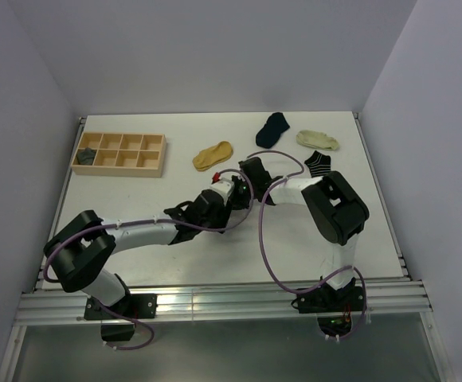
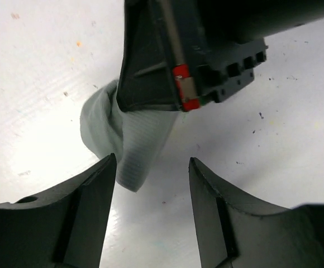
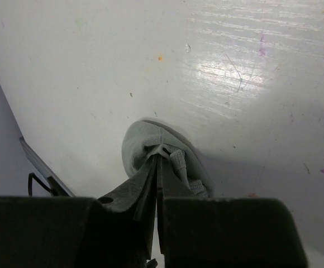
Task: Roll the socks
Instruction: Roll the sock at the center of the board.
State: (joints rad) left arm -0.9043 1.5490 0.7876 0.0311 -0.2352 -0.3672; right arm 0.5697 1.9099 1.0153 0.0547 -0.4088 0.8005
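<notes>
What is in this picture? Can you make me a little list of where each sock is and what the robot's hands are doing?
Right gripper: jaws shut on the light grey sock
Left gripper: jaws open, beside that sock
Tray: dark grey sock in one corner compartment
Loose on table: yellow sock, navy sock, cream sock, striped sock

Light grey sock (image 2: 134,148), mustard-yellow sock (image 1: 213,155), navy sock (image 1: 272,129), cream sock (image 1: 318,140), black-and-white striped sock (image 1: 319,164), dark grey sock (image 1: 86,156) in tan tray (image 1: 118,170), white table (image 1: 175,185).
</notes>
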